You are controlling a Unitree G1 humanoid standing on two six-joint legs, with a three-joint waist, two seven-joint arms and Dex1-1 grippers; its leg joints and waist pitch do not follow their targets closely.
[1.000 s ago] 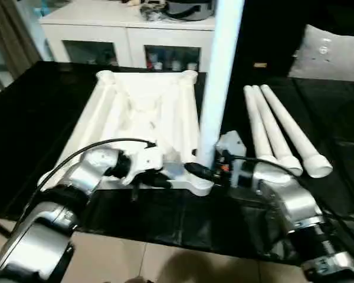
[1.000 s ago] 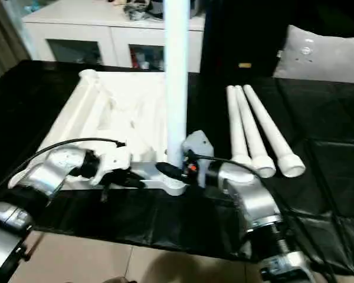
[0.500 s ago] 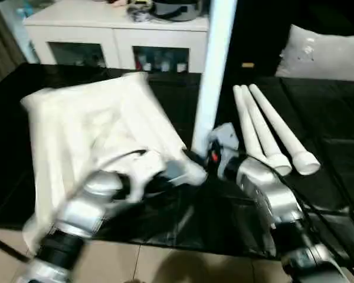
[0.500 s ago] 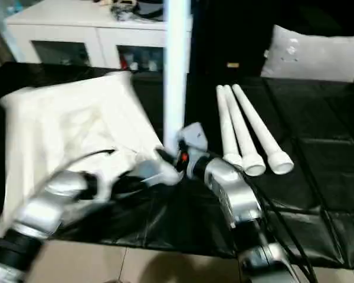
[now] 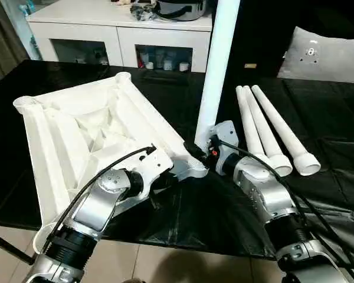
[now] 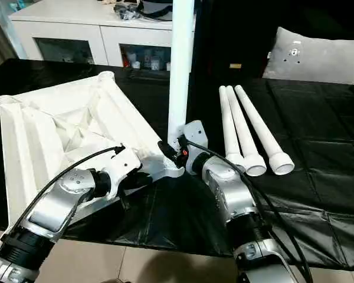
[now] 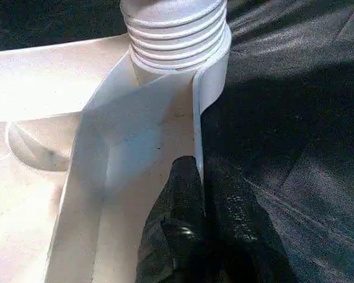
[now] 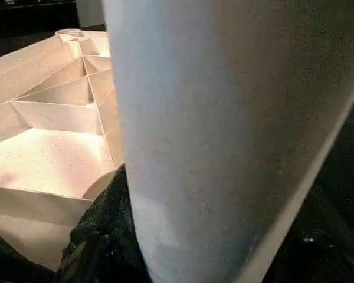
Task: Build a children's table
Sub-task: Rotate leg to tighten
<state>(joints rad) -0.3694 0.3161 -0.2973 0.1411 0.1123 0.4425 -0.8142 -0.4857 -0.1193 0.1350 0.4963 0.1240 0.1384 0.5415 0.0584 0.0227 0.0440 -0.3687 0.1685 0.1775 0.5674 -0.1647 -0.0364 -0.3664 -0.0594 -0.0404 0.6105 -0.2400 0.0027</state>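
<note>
The white table top [image 5: 88,132] lies upside down on the black tabletop [image 5: 318,194], with its ribbed underside facing up. It is turned at an angle, so one corner points to the near centre of the scene. Round sockets show at the far left corner [image 5: 25,103] and at the far corner [image 5: 123,76].

The left end effector [image 7: 202,194] is closed on the thin side wall of the table top, just beside the near corner socket [image 7: 176,32]. In the left wrist view, one black finger [image 7: 180,200] is on the inner side of the wall and the other one is on the outer side, so the wall is pinched between them. The threaded end of a leg sits in this socket, a little beyond the fingertips.

The right end effector [image 5: 202,148] grips the upright leg [image 5: 217,65] near its lower end, with the fingers around the tube. This leg stands almost vertical at the near corner of the table top and rises out of the picture at the top. The right end effector is to the right of the corner, and the left one is to the left of it, so the corner lies between them.

Three more legs [image 5: 271,130] lie side by side on the tabletop, to the right of the upright leg and apart from both end effectors. Their wider ends point to the near side.

A white cabinet [image 5: 118,35] stands at the far side, behind the tabletop.
</note>
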